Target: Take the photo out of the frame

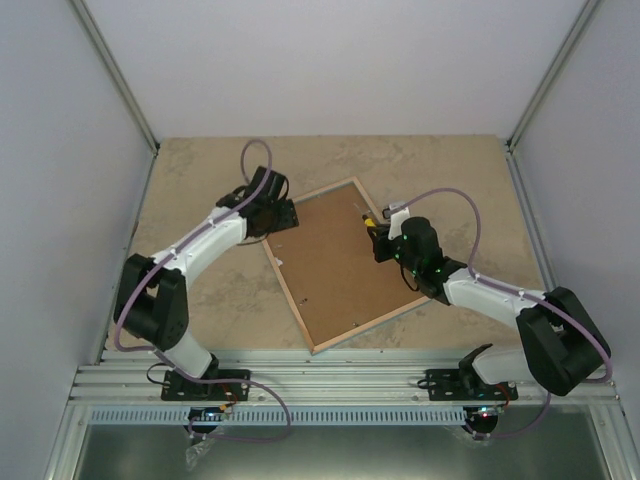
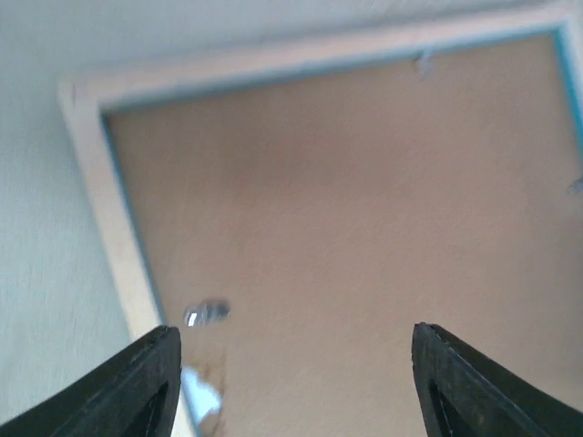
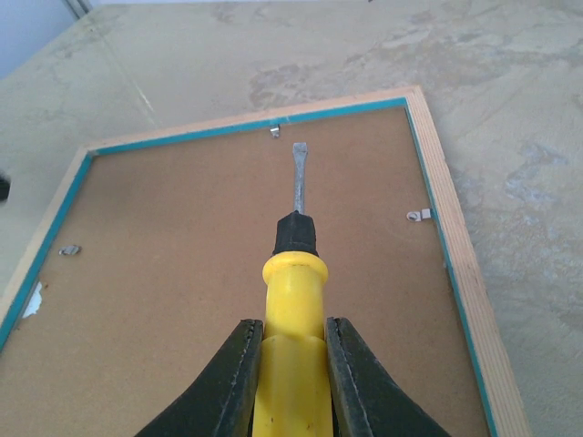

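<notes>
Left gripper (image 2: pixel 293 332): jaws wide, empty, over the frame's (image 1: pixel 289 295) 10 o'clock corner. Frame lies face down mid-table, brown back up, photo hidden beneath. Right gripper (image 3: pixel 293 328) is clamped on yellow screwdriver (image 3: pixel 293 273), blade toward 12 o'clock clip (image 3: pixel 276 132). Best: slide blade flat under clip, lever gently.

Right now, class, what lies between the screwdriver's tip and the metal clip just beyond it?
Only bare brown backboard of the frame; the right wrist view shows the screwdriver tip short of the clip.
</notes>
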`<state>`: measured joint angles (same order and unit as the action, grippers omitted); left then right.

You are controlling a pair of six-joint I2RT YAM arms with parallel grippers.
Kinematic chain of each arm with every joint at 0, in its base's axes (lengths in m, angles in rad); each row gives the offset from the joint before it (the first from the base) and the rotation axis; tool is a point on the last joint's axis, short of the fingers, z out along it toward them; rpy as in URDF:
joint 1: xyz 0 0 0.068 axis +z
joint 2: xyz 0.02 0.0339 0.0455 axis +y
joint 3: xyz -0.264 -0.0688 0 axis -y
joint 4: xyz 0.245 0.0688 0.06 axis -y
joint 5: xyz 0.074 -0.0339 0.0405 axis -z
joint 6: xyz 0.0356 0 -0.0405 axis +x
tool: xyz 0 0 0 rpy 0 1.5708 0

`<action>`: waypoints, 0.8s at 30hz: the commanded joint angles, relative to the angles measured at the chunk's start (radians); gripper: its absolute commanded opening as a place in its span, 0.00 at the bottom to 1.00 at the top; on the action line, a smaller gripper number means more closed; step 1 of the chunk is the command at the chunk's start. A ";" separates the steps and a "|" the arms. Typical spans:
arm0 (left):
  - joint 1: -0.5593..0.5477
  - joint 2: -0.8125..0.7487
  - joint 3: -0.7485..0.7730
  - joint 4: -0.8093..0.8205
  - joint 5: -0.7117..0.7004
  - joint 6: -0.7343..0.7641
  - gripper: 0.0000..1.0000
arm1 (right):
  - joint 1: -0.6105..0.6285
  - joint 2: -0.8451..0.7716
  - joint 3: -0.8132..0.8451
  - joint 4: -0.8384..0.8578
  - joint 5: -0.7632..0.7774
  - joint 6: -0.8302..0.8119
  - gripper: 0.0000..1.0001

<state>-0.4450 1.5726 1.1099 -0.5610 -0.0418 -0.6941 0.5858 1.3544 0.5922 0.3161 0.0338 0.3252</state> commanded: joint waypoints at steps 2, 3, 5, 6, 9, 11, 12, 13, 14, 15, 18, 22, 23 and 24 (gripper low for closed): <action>0.003 0.137 0.227 -0.113 -0.136 0.374 0.76 | -0.001 -0.034 -0.016 0.052 -0.009 -0.015 0.00; 0.005 0.167 0.262 -0.117 -0.146 0.426 0.77 | -0.001 -0.035 -0.017 0.054 -0.012 -0.015 0.00; 0.011 0.239 0.324 -0.112 -0.137 0.509 0.78 | -0.001 -0.035 -0.016 0.053 -0.016 -0.015 0.00; 0.016 0.268 0.355 -0.111 -0.118 0.549 0.79 | -0.001 -0.036 -0.015 0.053 -0.019 -0.014 0.01; 0.029 0.352 0.447 -0.116 -0.077 0.647 0.84 | -0.002 -0.039 -0.017 0.054 -0.021 -0.017 0.00; 0.049 0.407 0.510 -0.128 -0.029 0.705 0.85 | -0.001 -0.035 -0.017 0.057 -0.020 -0.016 0.00; 0.068 0.429 0.534 -0.125 0.005 0.729 0.85 | -0.001 -0.033 -0.017 0.057 -0.021 -0.016 0.00; 0.091 0.450 0.557 -0.123 0.053 0.737 0.85 | -0.001 -0.030 -0.016 0.057 -0.025 -0.016 0.00; 0.116 0.473 0.582 -0.123 0.111 0.741 0.85 | -0.001 -0.028 -0.014 0.057 -0.030 -0.015 0.01; 0.136 0.496 0.604 -0.123 0.167 0.746 0.85 | -0.001 -0.027 -0.014 0.059 -0.032 -0.015 0.00; 0.168 0.566 0.687 -0.138 0.271 0.765 0.88 | -0.001 -0.023 -0.015 0.060 -0.031 -0.017 0.01; 0.169 0.654 0.763 -0.168 0.298 0.801 0.90 | -0.001 -0.005 -0.009 0.061 -0.032 -0.017 0.01; 0.169 0.669 0.771 -0.169 0.305 0.808 0.90 | -0.001 0.000 -0.007 0.059 -0.031 -0.017 0.01; 0.169 0.682 0.779 -0.168 0.307 0.815 0.90 | -0.001 0.003 -0.005 0.058 -0.032 -0.018 0.01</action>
<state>-0.2581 2.1998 1.8465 -0.6857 0.1776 0.0563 0.5858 1.3392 0.5873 0.3378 0.0078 0.3233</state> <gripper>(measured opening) 0.902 0.184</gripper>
